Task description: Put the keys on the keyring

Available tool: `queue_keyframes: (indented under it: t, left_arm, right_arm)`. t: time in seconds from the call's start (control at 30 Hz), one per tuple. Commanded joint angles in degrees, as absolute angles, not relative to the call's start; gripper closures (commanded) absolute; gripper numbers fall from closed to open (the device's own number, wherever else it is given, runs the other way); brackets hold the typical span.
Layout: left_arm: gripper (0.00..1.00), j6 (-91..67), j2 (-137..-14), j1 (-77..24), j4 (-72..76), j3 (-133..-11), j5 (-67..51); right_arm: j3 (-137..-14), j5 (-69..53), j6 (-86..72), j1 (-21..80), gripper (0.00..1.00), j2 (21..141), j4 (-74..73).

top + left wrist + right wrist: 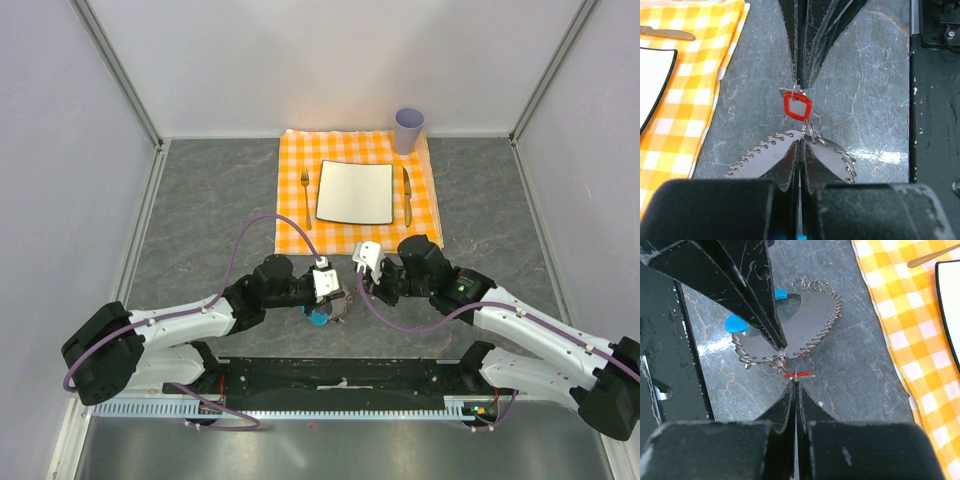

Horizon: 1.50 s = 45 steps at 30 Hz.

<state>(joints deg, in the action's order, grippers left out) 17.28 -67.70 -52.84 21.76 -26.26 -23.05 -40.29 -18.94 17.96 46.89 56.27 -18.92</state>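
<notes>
- Nearest the right wrist camera, the right gripper (795,385) has its fingers pressed together on the key (797,106), pinching the small wire ring through it so that the red head hangs free.
- Opposite it, the left gripper (800,142) is closed tip to tip on the keyring (826,327), holding it by the small split rings (747,360) at the chain's end.
- Both task things sit between the two fingertips, low over the grey table (865,75) and just in front of the arm bases. The key almost touches the small rings, and I cannot tell whether it is threaded yet.
- My judgement is that the threading step is in hand. The next move calls for a fine, steady push of the key's hole onto a ring's split end, without either grip slipping.
- Count: one key, one keyring with one blue tab (735,323), two grippers.
- Well apart are one checked cloth (300,150), one plate (355,192), one fork (305,196), one knife (407,195) and one cup (408,128).
</notes>
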Motion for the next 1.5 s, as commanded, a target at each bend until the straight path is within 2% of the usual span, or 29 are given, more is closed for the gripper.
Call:
queue_keyframes:
  t: [0.0, 1.47]
  left_arm:
    - [0.98, 17.49, -66.53, -52.91, 27.16, -26.8, -23.47]
    - [0.98, 17.05, -68.12, -52.91, 24.26, -29.27, -25.49]
  right_arm:
    - [-40.69, -20.48, 17.75, 47.72, 1.0, 57.21, -17.05]
    - [-41.13, -17.49, 18.19, 50.27, 1.0, 58.54, -18.37]
